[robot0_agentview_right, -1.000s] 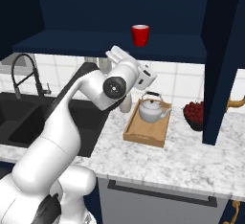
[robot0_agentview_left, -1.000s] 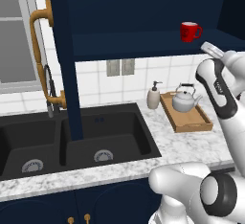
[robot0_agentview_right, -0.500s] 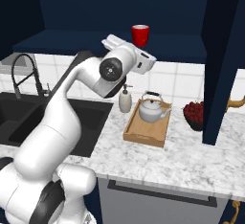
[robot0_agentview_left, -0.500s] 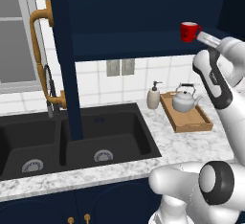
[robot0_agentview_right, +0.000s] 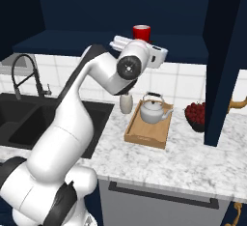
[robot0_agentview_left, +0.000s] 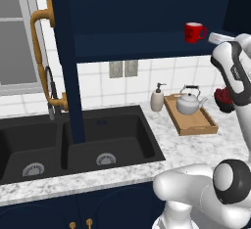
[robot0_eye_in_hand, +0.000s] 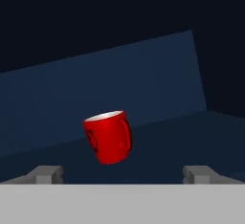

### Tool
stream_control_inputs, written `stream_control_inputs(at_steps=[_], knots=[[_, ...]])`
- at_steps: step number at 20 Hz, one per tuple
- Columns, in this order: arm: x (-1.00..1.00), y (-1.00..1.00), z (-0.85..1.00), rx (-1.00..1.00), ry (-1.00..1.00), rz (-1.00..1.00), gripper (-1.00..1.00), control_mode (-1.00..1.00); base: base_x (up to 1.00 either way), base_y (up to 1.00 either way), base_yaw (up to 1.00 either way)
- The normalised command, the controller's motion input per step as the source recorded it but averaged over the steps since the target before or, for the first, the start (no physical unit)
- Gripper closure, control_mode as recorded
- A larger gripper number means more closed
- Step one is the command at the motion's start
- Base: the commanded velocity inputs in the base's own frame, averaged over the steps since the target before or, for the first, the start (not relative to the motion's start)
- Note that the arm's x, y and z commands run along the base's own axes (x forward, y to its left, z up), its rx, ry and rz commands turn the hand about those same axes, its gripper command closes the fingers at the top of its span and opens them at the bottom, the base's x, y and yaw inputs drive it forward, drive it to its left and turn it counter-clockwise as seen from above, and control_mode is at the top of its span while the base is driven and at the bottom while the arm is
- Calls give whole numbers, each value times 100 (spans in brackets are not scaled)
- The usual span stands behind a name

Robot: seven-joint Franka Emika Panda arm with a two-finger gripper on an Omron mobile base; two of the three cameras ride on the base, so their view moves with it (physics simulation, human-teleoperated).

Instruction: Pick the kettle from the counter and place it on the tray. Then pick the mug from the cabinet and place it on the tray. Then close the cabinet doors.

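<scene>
The red mug stands on the dark shelf of the open cabinet, a short way ahead of my gripper, whose jaws are wide open and empty. From the left base the gripper hangs at shelf height just right of the mug. The silver kettle sits at the far end of the wooden tray on the marble counter. Both cabinet doors are swung open: the left one and the right one.
A white soap pump bottle stands left of the tray. A dark bowl of red fruit sits to its right. The black double sink and faucet lie to the left. The right door's brass handle juts over the counter.
The hand has edged slightly higher and closer to the mug. The jaws stayed open. Kettle and mug have not moved.
</scene>
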Motion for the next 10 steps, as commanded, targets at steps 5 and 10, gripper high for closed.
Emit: stream_control_inputs(at_steps=[5,10], knots=[[27,-7,0,-9,8,9,-100,-100,0,0,0],[46,2,0,-6,7,11,-100,-100,0,0,0]])
